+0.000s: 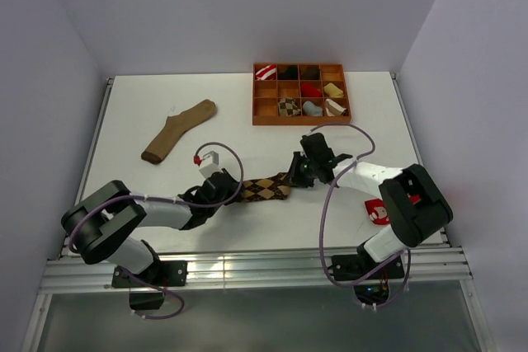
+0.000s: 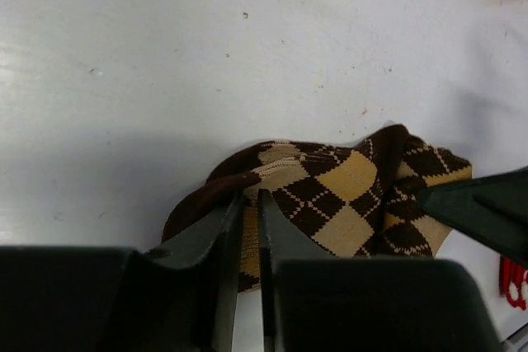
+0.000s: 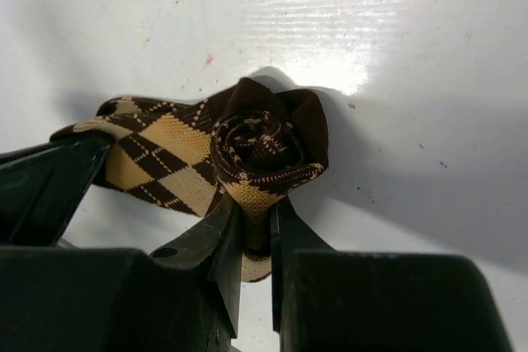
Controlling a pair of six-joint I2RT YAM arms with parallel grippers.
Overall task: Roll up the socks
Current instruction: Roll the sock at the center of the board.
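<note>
Top external view, entries left to right.

1. Long tan sock (image 1: 177, 131): plain knit, flat and unrolled on the smooth white surface (image 1: 165, 92), well apart from both arms.
2. Left gripper (image 2: 250, 199): fingers pressed nearly together, pinching the dark-edged loose end of the next item.
3. Brown argyle sock (image 1: 264, 189): soft knit with cream and dark-brown diamonds, lying near the middle of the surface between the two grippers. Its right end is wound into a tight spiral; the left stretch lies flat, slightly rumpled. Judged partly rolled, the remainder yet to be wound.
4. Right gripper (image 3: 254, 208): fingers clamped on the underside of the spiral roll.
5. Wooden tray (image 1: 300, 122): rigid, divided into square compartments at the far edge. Several hold small rolled bundles (image 1: 312, 108) of mixed colours, seemingly finished work; a few compartments look vacant.
</note>
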